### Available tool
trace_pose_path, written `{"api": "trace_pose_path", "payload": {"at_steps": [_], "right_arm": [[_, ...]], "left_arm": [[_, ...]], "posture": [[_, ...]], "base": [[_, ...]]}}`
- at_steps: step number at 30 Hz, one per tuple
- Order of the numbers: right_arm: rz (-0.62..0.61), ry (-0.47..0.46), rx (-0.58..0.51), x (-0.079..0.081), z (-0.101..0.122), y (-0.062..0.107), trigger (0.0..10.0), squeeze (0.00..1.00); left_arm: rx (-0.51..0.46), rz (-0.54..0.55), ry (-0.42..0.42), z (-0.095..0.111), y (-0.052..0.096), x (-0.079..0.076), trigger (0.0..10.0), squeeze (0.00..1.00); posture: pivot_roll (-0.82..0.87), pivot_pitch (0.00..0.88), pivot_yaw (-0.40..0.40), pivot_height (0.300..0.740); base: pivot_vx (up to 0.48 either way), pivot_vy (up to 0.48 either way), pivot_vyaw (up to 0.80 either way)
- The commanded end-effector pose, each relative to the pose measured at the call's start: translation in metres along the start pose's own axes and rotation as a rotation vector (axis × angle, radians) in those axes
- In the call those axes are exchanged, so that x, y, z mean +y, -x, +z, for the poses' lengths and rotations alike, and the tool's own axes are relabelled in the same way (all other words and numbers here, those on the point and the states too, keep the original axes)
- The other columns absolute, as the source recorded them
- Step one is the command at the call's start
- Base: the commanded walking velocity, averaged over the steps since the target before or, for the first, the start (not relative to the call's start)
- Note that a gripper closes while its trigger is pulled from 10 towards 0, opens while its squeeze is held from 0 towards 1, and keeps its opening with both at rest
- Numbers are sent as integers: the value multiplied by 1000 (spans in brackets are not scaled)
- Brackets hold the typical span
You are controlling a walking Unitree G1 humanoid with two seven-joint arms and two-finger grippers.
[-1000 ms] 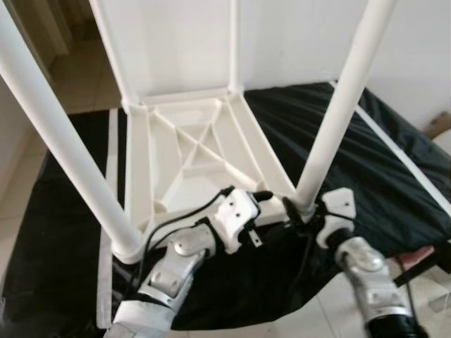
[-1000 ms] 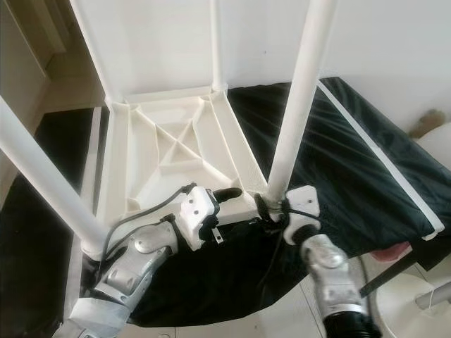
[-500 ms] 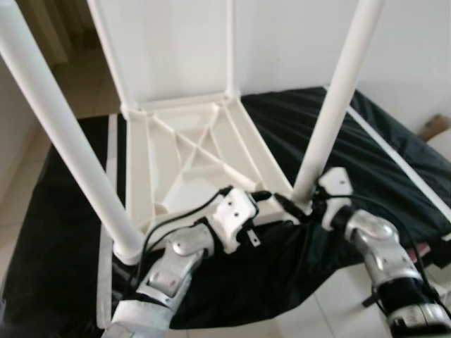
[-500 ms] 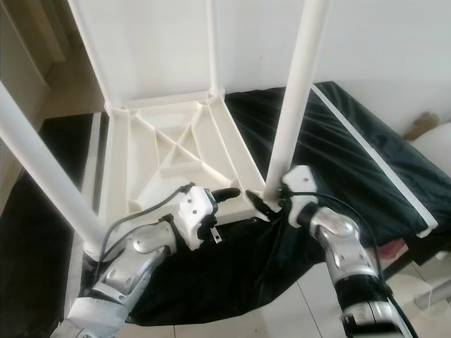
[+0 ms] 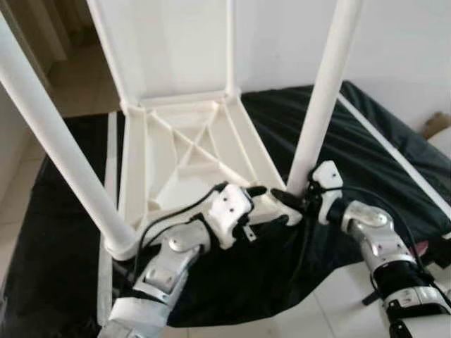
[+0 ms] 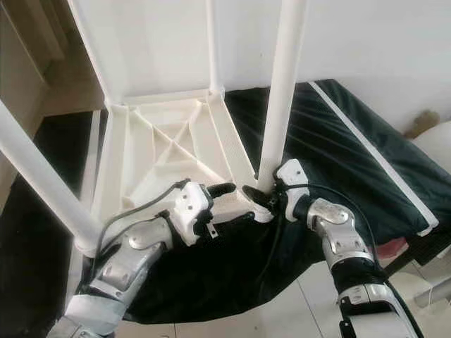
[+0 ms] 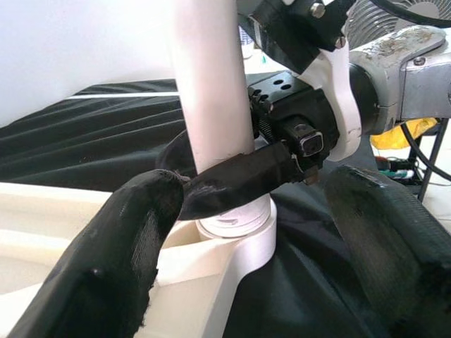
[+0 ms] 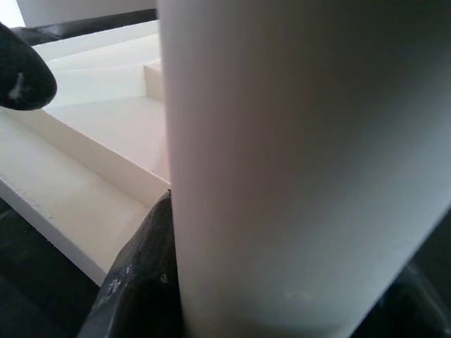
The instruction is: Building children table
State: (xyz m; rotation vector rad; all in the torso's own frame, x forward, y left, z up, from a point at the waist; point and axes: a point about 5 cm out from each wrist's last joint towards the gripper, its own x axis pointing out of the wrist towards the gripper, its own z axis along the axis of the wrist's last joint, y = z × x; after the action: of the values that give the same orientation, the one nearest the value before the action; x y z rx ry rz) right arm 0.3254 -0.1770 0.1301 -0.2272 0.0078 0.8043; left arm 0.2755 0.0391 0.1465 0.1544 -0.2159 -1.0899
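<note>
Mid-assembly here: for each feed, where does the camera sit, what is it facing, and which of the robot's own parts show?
Left and right eye views: on the head, looking down at the upturned white table on a black cloth; both silver arms show, left gripper and right gripper at the near-right leg.
Left wrist view: along its open black fingers toward that leg's base and the right gripper.
Right wrist view: pressed up against the leg, its finger beside it.
Shared: all show this leg.
</note>
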Motion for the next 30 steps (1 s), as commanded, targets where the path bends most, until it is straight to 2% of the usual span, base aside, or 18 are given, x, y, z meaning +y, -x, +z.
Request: {"api": "trace_pose_path", "payload": {"at_steps": [1,2,3,4,11,12,15,22,26,30], "right_arm": [[24,-4,63,5,-12,5,0,0],[4,-17,60,4,-13,5,8824,0],[4,-17,60,4,-13,5,8824,0],[-9,-28,54,5,-14,5,10000,0],[-112,-77,-16,7,-8,7,10000,0],[-221,-89,-42,7,-6,7,10000,0],[-258,-93,-44,7,-6,8,10000,0],[-362,-119,-47,25,-10,3,10000,0],[-489,-159,-33,35,-15,1,10000,0],[-612,-203,27,51,-25,-6,10000,0]], "left_arm": [[12,-6,2,-1,2,0,10000,0],[11,-8,4,-1,2,-1,10000,0],[11,-8,4,-1,2,-1,10000,0],[11,-10,4,-1,2,-1,10000,0],[5,-20,8,0,0,0,10000,0],[-1,-27,13,1,-1,0,10000,0],[-2,-29,14,1,-1,-1,10000,0],[2,-37,16,0,-1,-3,10000,0],[4,-40,18,0,0,-2,10000,0],[4,-46,16,1,0,-2,10000,0]], "posture": [[25,0,8,740],[23,0,10,740],[23,0,10,740],[16,0,16,740],[5,0,21,740],[-3,0,28,740],[-3,0,28,740],[-5,0,35,740],[-5,0,39,740],[-5,0,38,740]], "base": [[0,0,0],[0,0,0],[0,0,0],[0,0,0],[0,0,0],[0,0,0],[0,0,0],[0,0,0],[0,0,0],[0,0,0]]}}
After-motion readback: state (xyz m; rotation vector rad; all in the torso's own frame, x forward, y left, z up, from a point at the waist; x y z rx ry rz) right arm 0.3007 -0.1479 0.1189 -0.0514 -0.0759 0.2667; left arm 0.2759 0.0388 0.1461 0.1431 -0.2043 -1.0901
